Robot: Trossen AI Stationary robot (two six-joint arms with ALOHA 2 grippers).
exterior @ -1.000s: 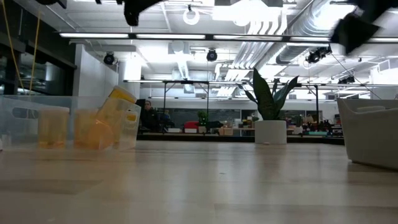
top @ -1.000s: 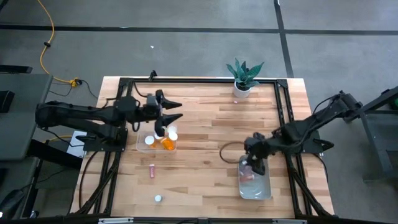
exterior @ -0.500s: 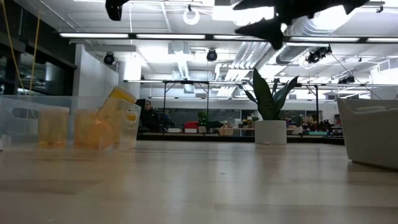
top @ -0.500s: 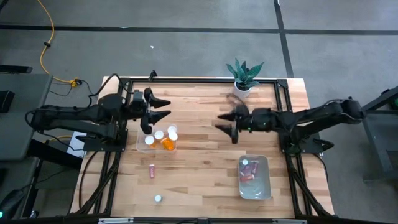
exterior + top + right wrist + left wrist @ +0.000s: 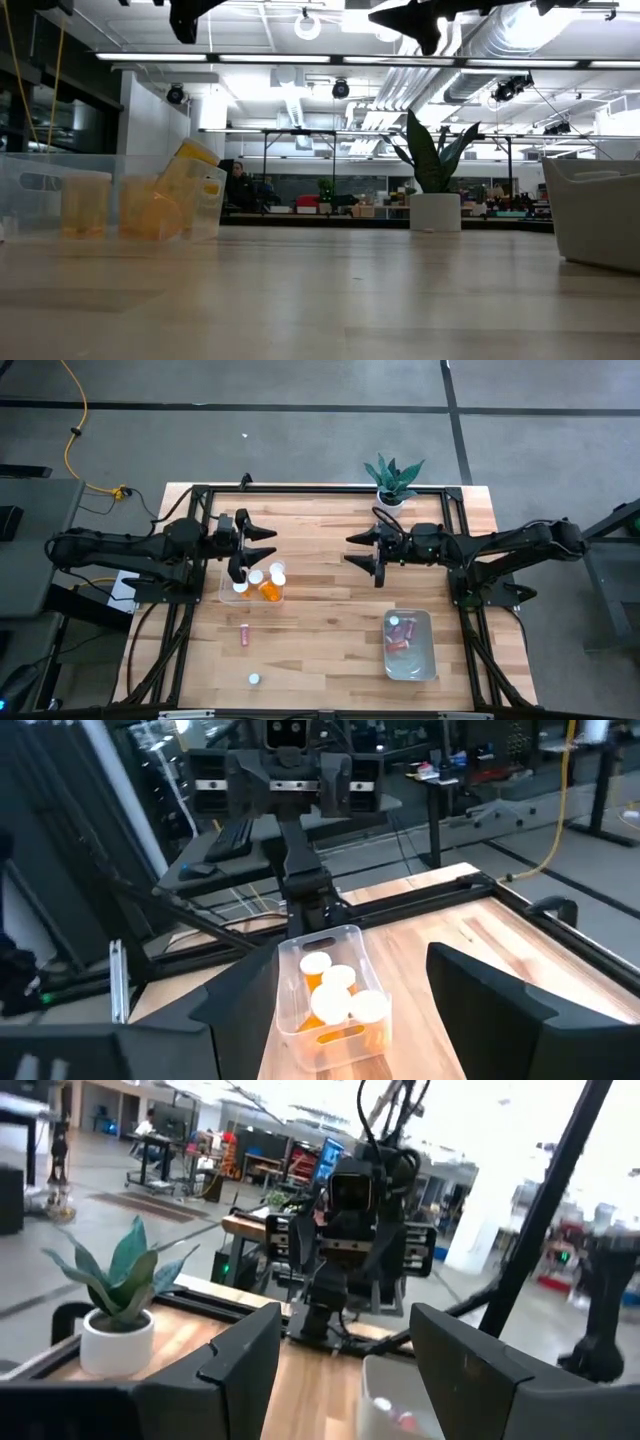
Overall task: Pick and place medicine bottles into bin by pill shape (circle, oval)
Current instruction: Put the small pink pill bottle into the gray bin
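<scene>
Facing jaws of left gripper [image 5: 262, 543] and right gripper [image 5: 362, 553], both spread, empty.

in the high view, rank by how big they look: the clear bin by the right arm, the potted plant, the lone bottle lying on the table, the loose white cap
1. Clear plastic bin
2. Green potted plant in white pot
3. Small reddish bottle lying on the wood
4. Round white cap
</scene>
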